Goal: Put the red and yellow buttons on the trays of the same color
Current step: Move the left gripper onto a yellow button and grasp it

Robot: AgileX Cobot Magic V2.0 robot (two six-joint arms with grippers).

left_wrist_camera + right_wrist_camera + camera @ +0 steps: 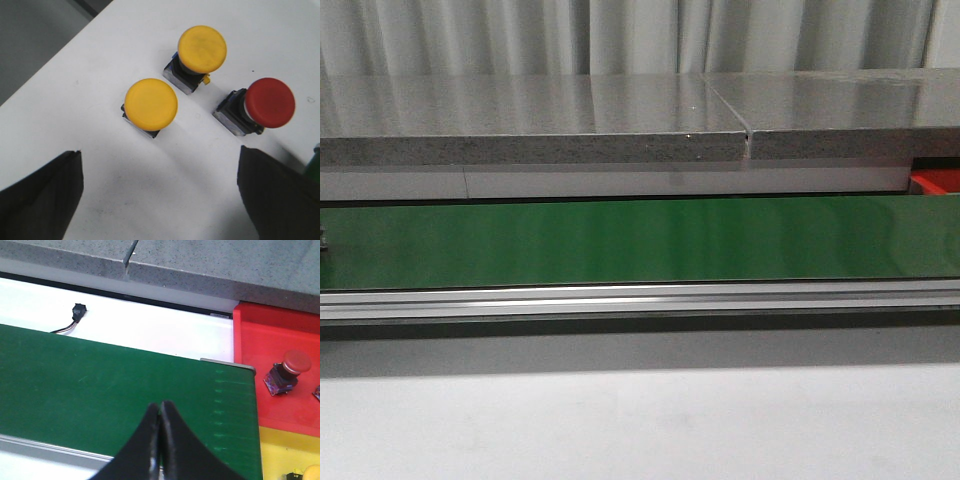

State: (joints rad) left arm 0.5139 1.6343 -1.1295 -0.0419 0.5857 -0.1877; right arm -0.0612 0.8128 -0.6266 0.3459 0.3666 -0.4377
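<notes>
Running across the front view is a green conveyor belt (640, 240) edged by a silver rail (640, 300), with a speckled grey stone ledge (520, 125) behind it, pale curtains (620, 35) above that, and a white worktop (640, 425) in the foreground. Neither arm shows in that view; only a corner of the red tray (934, 181) peeks in at the far right beyond the belt.

On the white worktop, seen from the left wrist, stand three mushroom-head push buttons with clear squarish bases: two yellow buttons, one nearer (150, 104) and one farther (201, 48), close together, and a red button (269, 102) just beside them, none touching. The left tool (160, 200) hangs over them with its dark fingers (42, 200) spread wide apart, holding nothing.

From the right wrist, the right tool (160, 440) sits above the end of the belt with its black fingers pressed together, nothing between them. Beside the belt's end lies the red tray, holding a dark red button (286, 371) standing upright; the edge of another object shows at the frame's border. Next to it is the yellow tray (280, 450), with a yellow button (311, 473) partly visible at the corner. A small black connector on a wire (76, 312) rests on the white strip behind the belt.
</notes>
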